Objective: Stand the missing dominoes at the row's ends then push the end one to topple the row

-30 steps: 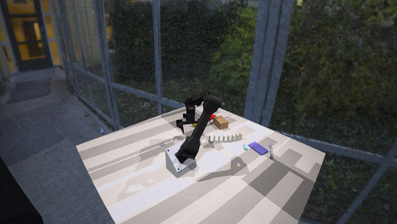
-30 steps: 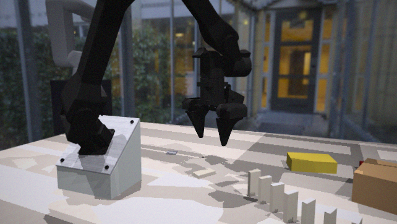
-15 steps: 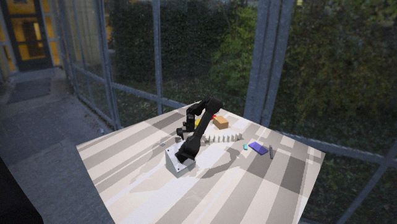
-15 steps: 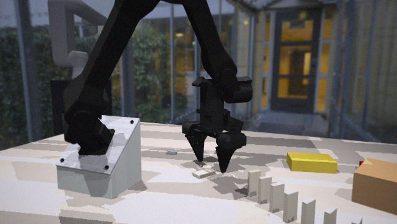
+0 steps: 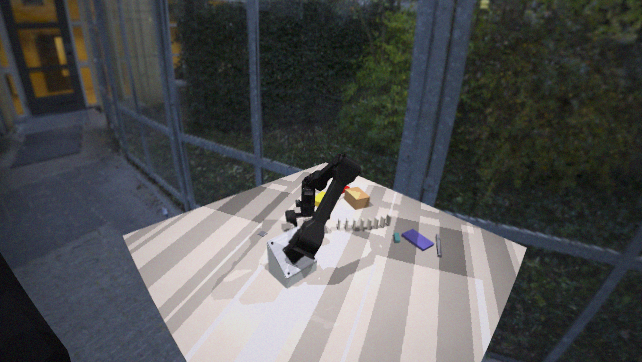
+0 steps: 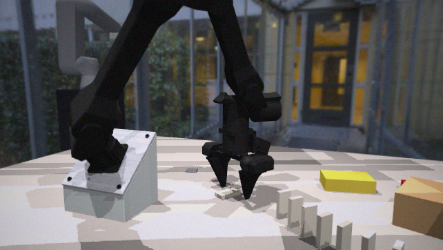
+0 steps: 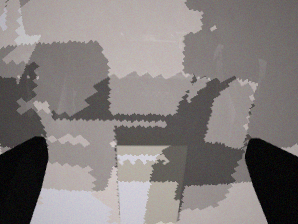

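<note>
A loose cream domino (image 6: 224,194) (image 7: 134,200) lies flat on the table, near the arm-side end of the row. My gripper (image 6: 235,193) (image 7: 149,149) is open and points down over it, its fingertips low and on either side of the domino. The domino appears between the fingers in the wrist view, touching neither. A row of several cream dominoes (image 5: 388,220) (image 6: 324,229) stands upright; its nearest standing domino (image 6: 283,204) is just right of the gripper in the exterior view. The arm hides part of this area in the top view.
A yellow block (image 5: 320,199) (image 6: 348,183), an orange-brown block (image 5: 357,198) (image 6: 419,210) and a red object (image 5: 346,187) are behind the row. A teal piece (image 5: 396,237), a purple slab (image 5: 417,240) and a pen (image 5: 438,245) lie beyond its far end. A small grey tile (image 5: 262,233) (image 6: 192,170) lies apart.
</note>
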Motion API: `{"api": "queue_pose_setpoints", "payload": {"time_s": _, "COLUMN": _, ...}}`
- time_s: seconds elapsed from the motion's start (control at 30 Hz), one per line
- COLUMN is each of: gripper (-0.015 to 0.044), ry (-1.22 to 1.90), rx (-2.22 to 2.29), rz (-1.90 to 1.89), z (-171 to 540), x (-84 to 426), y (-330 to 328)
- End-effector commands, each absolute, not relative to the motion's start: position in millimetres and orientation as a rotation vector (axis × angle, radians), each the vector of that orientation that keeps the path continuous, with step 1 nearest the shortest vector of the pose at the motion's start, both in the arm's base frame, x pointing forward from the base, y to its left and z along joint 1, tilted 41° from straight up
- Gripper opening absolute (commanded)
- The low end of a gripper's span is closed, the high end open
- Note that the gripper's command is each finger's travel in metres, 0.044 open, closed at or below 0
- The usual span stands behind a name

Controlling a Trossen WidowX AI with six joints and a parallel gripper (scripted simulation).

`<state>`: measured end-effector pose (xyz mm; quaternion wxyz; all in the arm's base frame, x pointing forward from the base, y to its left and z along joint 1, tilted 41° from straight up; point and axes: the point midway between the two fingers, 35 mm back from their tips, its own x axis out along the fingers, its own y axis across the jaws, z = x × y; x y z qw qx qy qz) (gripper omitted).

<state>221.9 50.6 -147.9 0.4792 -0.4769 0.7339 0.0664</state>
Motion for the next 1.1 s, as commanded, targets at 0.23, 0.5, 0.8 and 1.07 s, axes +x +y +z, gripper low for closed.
{"api": "queue_pose_setpoints", "payload": {"time_s": 0.23, "gripper": 0.0151, "ry": 1.792, "rx": -1.175, "rz": 0.164, "z": -149, "x": 222, "y": 49}}
{"api": "queue_pose_setpoints", "payload": {"time_s": 0.5, "gripper": 0.0107, "ry": 1.792, "rx": -1.175, "rz": 0.164, "z": -149, "x": 222, "y": 49}}
{"api": "queue_pose_setpoints", "payload": {"time_s": 0.8, "gripper": 0.0107, "ry": 1.791, "rx": -1.173, "rz": 0.166, "z": -109, "x": 226, "y": 87}}
{"api": "queue_pose_setpoints", "payload": {"time_s": 1.07, "gripper": 0.0107, "ry": 1.792, "rx": -1.17, "rz": 0.171, "z": -37, "x": 234, "y": 155}}
